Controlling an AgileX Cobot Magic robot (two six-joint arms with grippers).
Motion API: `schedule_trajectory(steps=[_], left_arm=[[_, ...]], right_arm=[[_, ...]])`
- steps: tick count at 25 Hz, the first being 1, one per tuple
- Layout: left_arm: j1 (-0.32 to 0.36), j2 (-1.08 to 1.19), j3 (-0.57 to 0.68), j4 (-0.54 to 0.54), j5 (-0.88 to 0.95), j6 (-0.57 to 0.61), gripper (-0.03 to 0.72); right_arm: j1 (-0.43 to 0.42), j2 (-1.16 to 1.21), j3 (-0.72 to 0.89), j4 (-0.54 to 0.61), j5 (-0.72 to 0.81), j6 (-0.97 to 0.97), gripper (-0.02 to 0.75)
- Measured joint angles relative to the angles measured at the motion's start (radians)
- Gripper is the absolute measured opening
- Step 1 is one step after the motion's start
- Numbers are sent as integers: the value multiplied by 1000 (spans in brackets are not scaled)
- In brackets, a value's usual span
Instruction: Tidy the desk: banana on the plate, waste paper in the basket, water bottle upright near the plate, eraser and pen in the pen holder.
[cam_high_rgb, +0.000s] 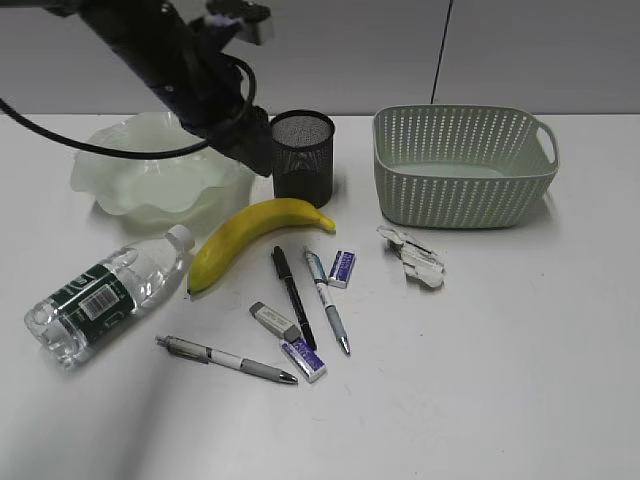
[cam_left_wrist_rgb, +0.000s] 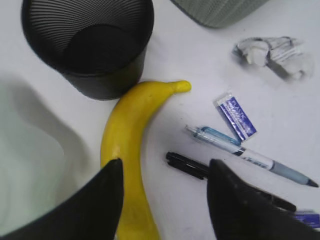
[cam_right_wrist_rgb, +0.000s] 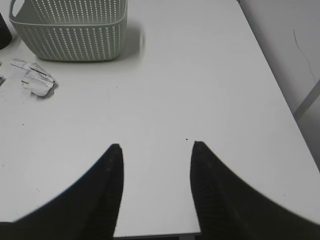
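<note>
The yellow banana (cam_high_rgb: 255, 235) lies on the desk (cam_high_rgb: 500, 380) between the wavy green plate (cam_high_rgb: 110, 195) and the pens. My left gripper (cam_left_wrist_rgb: 162, 175) hangs open above the banana (cam_left_wrist_rgb: 130, 130), holding nothing, next to the black mesh pen holder (cam_high_rgb: 303, 160). The water bottle (cam_high_rgb: 105, 295) lies on its side at the left. A black pen (cam_high_rgb: 293, 295), a blue-grey pen (cam_high_rgb: 327, 300), a grey pen (cam_high_rgb: 225, 358) and erasers (cam_high_rgb: 342, 268) lie scattered. The waste paper (cam_high_rgb: 415, 258) sits in front of the basket (cam_high_rgb: 465, 165). My right gripper (cam_right_wrist_rgb: 155, 147) is open over bare desk.
The pen holder (cam_left_wrist_rgb: 90, 45) stands close behind the banana's tip. An eraser (cam_left_wrist_rgb: 236, 116) and the black pen (cam_left_wrist_rgb: 187, 165) lie just right of the left gripper. The desk's right edge (cam_right_wrist_rgb: 280, 95) runs near the right gripper.
</note>
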Motion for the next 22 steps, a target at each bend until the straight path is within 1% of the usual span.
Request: schedule_trajectory(steps=[3, 7, 15, 22], left_arm=[[-36, 95, -105, 88, 58, -7, 410], [-61, 177, -153, 184, 89, -11, 419], [-64, 247, -157, 243, 11, -13, 421], [-65, 282, -162, 260, -65, -13, 424]], right_arm=[[0, 0, 0, 0, 0, 0, 360], [0, 0, 0, 0, 0, 0, 360], [0, 0, 0, 0, 0, 0, 360], [0, 0, 0, 0, 0, 0, 360]])
